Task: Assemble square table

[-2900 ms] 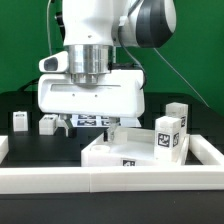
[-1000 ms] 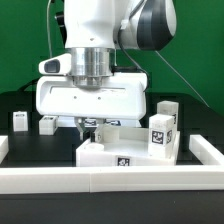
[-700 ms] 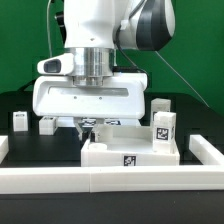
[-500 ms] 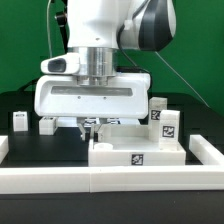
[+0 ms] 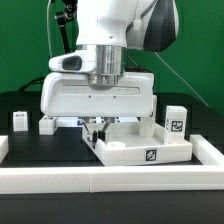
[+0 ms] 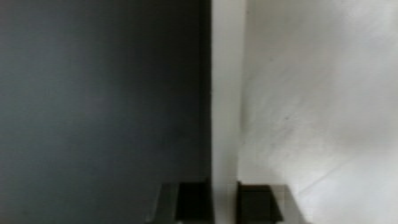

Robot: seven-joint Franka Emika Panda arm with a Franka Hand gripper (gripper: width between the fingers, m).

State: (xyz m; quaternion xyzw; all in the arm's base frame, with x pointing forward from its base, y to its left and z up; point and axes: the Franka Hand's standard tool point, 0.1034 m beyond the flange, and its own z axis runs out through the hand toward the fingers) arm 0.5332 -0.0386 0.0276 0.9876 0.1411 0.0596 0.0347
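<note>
The square table top (image 5: 130, 146) is white with a recessed face and lies flat on the black table, a black-and-white tag on its front edge. My gripper (image 5: 97, 128) is down at its far left wall and shut on it. In the wrist view the dark fingers (image 6: 189, 202) sit on either side of the thin white wall (image 6: 226, 100), with my gripper (image 6: 224, 202) astride it. One tagged white leg (image 5: 176, 120) stands upright at the top's far right corner. Two small white pieces lie at the exterior view's left.
A long white rail (image 5: 100, 180) runs along the front of the black table (image 5: 50, 150), with raised ends at both sides. The table top's front edge lies close to this rail. A green backdrop is behind.
The gripper has moved to the exterior view's right and dragged the table top with it, turning it slightly. The tagged leg on the right has shifted right too.
</note>
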